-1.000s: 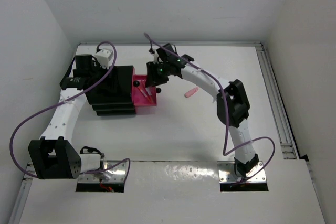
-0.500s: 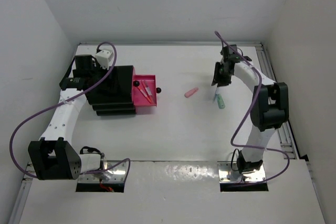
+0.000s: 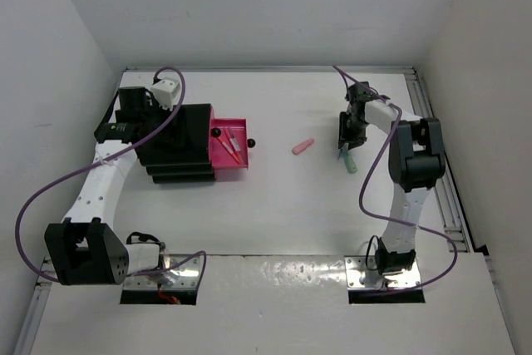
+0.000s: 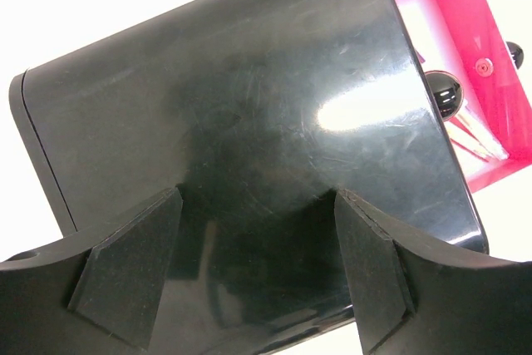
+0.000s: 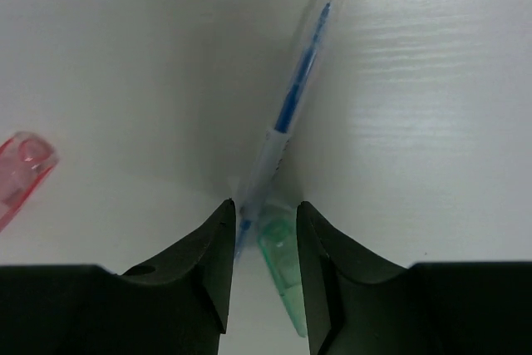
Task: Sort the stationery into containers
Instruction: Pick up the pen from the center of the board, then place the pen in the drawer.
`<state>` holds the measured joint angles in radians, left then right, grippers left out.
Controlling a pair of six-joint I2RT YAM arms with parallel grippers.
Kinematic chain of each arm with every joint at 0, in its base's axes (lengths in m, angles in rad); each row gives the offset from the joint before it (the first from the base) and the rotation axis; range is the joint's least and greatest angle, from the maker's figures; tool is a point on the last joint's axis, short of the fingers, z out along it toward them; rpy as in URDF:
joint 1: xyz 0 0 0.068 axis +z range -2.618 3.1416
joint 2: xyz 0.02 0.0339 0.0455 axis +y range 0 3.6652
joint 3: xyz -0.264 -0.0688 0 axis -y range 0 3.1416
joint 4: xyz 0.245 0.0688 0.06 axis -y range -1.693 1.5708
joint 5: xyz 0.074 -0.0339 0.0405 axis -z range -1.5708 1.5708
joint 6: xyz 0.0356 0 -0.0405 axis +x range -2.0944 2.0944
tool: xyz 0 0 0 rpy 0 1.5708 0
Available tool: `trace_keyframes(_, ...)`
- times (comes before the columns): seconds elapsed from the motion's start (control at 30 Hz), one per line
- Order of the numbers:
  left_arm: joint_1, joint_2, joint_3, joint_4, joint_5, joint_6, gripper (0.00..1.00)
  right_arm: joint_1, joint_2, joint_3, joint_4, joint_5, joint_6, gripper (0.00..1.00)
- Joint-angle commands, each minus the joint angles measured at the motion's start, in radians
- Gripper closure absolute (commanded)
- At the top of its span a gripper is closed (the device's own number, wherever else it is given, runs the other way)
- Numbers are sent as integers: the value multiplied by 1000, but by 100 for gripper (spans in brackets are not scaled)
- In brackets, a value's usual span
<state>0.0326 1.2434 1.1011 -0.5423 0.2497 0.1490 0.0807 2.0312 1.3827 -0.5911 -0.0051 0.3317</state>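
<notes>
Counting the stationery, we find five pieces: two thin pens [image 3: 233, 146] lying in the one pink drawer [image 3: 229, 165] that is pulled out, and three loose on the counter [image 3: 283, 214]. That drawer juts from the right side of the black stepped drawer unit [image 3: 179, 135], near the counter's far left corner, and we see two round black knobs [image 3: 216, 132] there. One stubby pink piece [image 3: 303, 146] lies near the counter's middle. Toward the right edge, one mint green marker [image 5: 283, 280] and one clear pen [image 5: 295, 89] with a blue core cross. Their ends meet between the narrowly parted fingers of the right hand [image 5: 264, 209], and we cannot tell whether it grips either. The left hand [image 4: 258, 205] stands wide open over the unit's glossy top, holding nothing.
</notes>
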Motion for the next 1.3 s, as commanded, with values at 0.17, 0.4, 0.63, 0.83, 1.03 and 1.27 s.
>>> trace_keyframes(0.17, 0, 5, -12, -19, -9, -5, 19, -24, 101, 104, 50, 10, -52, 68)
trace_keyframes(0.4, 0, 24, 5, -21, -15, -3, 19, -3, 120, 118, 51, -13, -63, 100)
trace_keyframes(0.63, 0, 21, -3, -15, -4, -6, 19, 94, -26, 127, 30, -279, 3, 100)
trace_keyframes(0.83, 0, 14, -7, -8, 8, -12, 19, 303, -134, 235, 115, -378, 93, 100)
trace_keyframes(1.03, -2, 13, -4, -4, 16, -19, 19, 467, -31, 435, 174, -377, 60, 100)
trace_keyframes(1.27, -3, 1, -7, -5, 8, -22, 19, 542, 112, 564, 217, -349, 59, 100)
